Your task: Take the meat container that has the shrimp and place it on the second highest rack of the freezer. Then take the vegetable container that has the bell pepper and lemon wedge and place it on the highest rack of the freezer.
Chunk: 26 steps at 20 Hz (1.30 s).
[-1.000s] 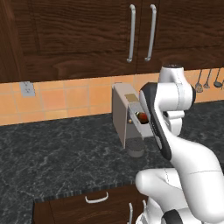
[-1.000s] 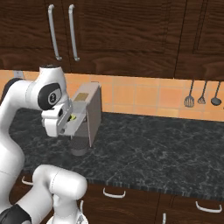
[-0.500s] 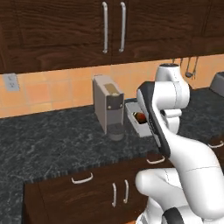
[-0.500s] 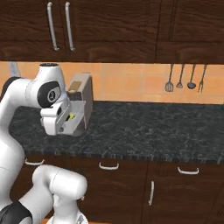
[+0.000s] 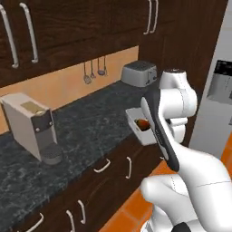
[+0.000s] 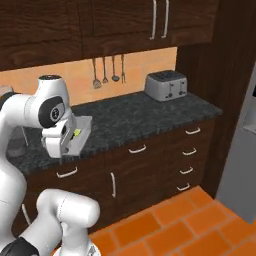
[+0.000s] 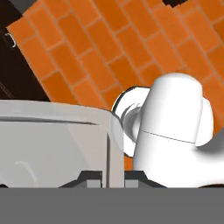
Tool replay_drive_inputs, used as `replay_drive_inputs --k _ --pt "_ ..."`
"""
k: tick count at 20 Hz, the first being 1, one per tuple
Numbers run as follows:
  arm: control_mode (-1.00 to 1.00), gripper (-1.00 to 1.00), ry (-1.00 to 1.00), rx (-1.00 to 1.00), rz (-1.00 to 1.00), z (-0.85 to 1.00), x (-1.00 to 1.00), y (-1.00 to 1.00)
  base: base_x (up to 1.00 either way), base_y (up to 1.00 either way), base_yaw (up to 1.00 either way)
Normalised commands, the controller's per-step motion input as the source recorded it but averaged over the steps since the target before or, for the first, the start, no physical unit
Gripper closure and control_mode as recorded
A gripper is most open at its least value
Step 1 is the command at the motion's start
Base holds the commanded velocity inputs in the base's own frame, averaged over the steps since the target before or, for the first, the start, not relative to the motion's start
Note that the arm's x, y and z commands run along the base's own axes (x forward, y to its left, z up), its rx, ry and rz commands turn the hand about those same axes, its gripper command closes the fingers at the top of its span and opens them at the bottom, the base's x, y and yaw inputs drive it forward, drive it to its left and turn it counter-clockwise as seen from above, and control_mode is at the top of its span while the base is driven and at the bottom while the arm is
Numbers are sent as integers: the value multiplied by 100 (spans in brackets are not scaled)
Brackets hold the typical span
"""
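My gripper [image 7: 113, 174] is shut on the wall of the white vegetable container [image 5: 137, 126], held level in front of the arm above the counter's front edge. A dark red bell pepper [image 5: 143, 123] lies inside the vegetable container [image 6: 80, 134], and beside it a yellow lemon wedge [image 6: 77, 132]. In the hand view the container's pale wall [image 7: 52, 140] stands between the fingertips. The grey freezer [image 5: 221, 90] with its dispenser panel stands at the right, its door shut. The freezer [image 6: 246, 150] sits past the end of the cabinets. The meat container with the shrimp and the racks are out of view.
A coffee machine [image 5: 31, 127] stands on the dark counter [image 5: 90, 122] at the left. A toaster [image 6: 166, 85] sits at the counter's far end, with utensils [image 6: 107, 72] hanging on the wall. Drawers [image 6: 190, 155] run below, and orange tile floor [image 6: 180, 225] lies ahead of the freezer.
The whole picture has shifted as the base turned along the counter. The coffee machine slid left, and the toaster and freezer came into view. The container stays gripped.
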Motion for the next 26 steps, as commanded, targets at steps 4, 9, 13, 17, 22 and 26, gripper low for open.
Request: replay_drive_inputs --k 4,9,13,17,22,26 --pt "100 100 0 0 0 0 0 0 0 0 -99" --pt "100 100 0 0 0 0 0 0 0 0 -99" --pt "100 100 0 0 0 0 0 0 0 -5 -94" --pt "100 100 0 0 0 0 0 0 4 -34 -64" --pt "100 100 0 0 0 0 0 0 41 -29 -23" --pt "100 100 0 0 0 0 0 0 77 -49 2"
